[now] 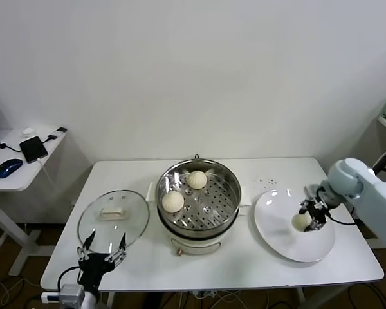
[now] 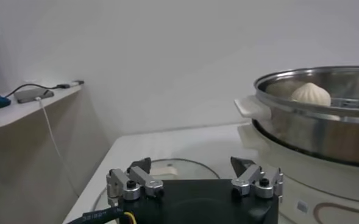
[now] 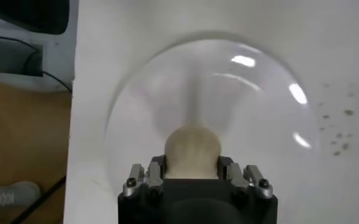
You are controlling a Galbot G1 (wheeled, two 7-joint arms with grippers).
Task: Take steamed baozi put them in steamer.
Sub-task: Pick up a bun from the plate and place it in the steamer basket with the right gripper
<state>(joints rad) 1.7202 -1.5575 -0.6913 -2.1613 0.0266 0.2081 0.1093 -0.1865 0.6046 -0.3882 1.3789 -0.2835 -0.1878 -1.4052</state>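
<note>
Right pincer (image 3: 191,173) clamps baozi (image 3: 192,150) above plate (image 1: 276,232); head view adds left pincer (image 1: 104,246) wide.

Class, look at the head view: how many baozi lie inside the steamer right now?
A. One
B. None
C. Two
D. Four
C. Two baozi rest on the perforated tray of the steamer; a third baozi is above the plate, with the right gripper closed around it.
</note>
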